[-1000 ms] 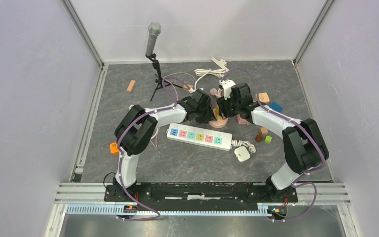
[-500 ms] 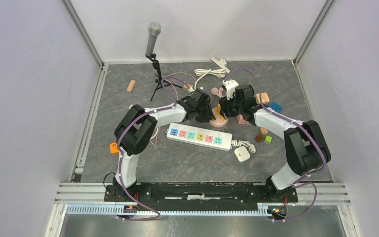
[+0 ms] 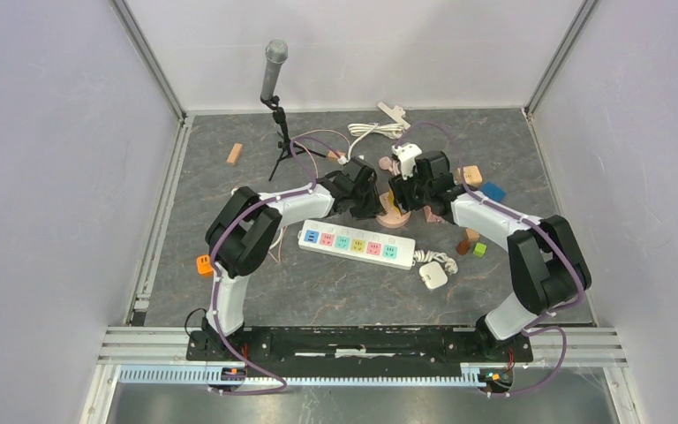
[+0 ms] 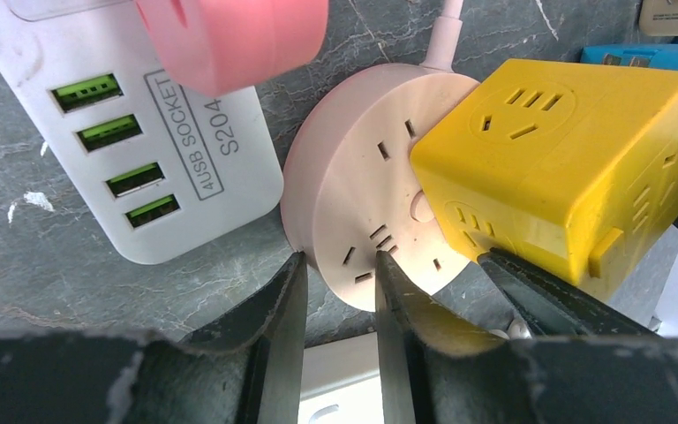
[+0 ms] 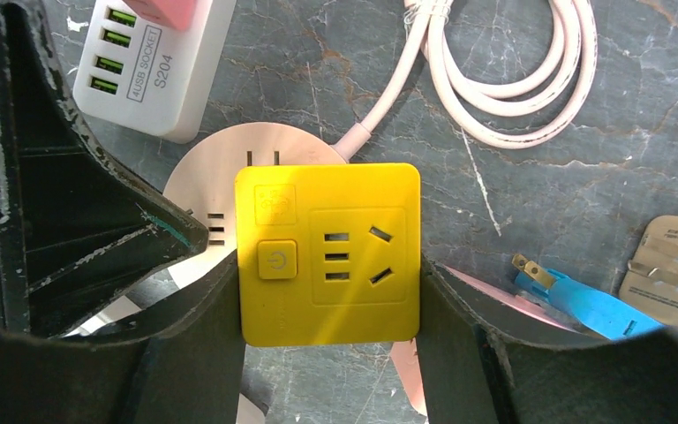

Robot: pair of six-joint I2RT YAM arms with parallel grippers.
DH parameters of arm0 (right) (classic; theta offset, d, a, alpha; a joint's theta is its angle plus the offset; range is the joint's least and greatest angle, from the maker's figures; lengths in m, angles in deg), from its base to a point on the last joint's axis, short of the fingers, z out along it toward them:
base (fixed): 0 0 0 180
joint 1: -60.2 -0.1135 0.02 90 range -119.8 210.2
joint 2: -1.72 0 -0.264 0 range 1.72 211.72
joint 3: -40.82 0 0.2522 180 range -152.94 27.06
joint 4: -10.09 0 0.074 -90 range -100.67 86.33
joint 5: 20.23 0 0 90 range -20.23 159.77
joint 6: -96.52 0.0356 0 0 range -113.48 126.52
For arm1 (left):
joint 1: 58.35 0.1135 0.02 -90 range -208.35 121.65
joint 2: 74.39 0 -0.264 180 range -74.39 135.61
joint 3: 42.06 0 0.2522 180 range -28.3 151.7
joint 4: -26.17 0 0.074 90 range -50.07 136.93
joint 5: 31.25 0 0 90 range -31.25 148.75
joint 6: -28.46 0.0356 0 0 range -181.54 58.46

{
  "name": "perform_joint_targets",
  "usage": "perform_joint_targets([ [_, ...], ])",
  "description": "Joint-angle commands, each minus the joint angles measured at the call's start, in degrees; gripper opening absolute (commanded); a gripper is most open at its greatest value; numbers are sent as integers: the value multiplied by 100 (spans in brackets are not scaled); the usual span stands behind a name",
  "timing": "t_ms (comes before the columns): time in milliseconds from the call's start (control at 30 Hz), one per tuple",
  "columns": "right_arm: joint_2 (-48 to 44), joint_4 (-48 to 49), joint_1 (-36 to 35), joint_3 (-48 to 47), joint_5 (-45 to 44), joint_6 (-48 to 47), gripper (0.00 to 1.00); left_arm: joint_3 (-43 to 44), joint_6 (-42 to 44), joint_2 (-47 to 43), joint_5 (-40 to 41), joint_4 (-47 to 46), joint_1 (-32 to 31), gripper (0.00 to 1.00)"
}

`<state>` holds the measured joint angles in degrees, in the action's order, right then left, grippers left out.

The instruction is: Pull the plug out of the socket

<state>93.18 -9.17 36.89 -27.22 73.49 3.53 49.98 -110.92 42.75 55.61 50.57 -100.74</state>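
On the grey table [image 3: 318,291], just beyond the long power strip [image 3: 356,245], both arms are meeting over the pink round socket [image 4: 353,212]. The socket is lying flat with a white USB strip [image 4: 141,150] just beside its rim. The yellow cube plug [image 4: 552,177] is sitting tilted over the socket's other side. The right gripper [image 5: 328,291] is clamping the plug, one finger pressing on each side face. The left gripper [image 4: 340,265] is reaching the socket's near rim with its fingers drawn close and only a narrow gap between them. By my judgement, the pull is going best if the right arm is drawing the cube straight along its prongs [image 5: 263,159] rather than rocking it. Meanwhile the left arm should be pinning the light disc down so it isn't lifting with the plug or dragging its cord [image 5: 512,79]. I cannot tell whether the left fingers are gripping the rim or only pressing on it, because the tips are hiding the contact. The prongs are out of sight, so it is unclear whether their ends are seated in the slots. From above, the grippers are covering plug and socket only partly.
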Motion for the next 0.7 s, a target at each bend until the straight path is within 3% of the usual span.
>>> perform_joint_targets([
  [0,-208,-13,-285,-349,130,-193,0,-129,87,530,340,666,-24,38],
  [300,-302,478,183,-311,1495,734,0,-127,43,581,340,721,-25,37],
  [400,-181,297,-112,-355,1273,712,0,-69,34,622,340,781,-24,37],
  [500,-105,-52,-514,-464,513,419,0,-24,15,633,176,835,-24,37],
  [667,-150,-175,-498,-592,289,349,0,-23,25,648,138,894,-23,37],
])
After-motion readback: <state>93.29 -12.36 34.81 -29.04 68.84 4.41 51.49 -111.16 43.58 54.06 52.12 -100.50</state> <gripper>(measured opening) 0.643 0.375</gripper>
